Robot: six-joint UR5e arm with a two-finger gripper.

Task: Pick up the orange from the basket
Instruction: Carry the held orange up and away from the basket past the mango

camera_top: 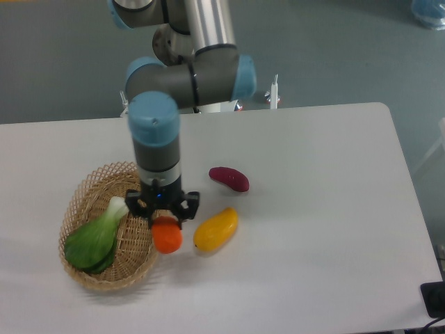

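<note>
The orange (167, 236) is small, round and bright, and hangs at the right rim of the tan wicker basket (87, 198). My gripper (165, 221) points straight down and is closed on the top of the orange. The orange does not rest on the rim but hangs above it. The gripper body hides the fruit's upper part.
A green leafy bok choy (97, 236) lies inside the basket at the left. A yellow mango (216, 229) lies on the white table just right of the orange. A purple sweet potato (229, 179) lies farther back right. The table's edge runs along the right.
</note>
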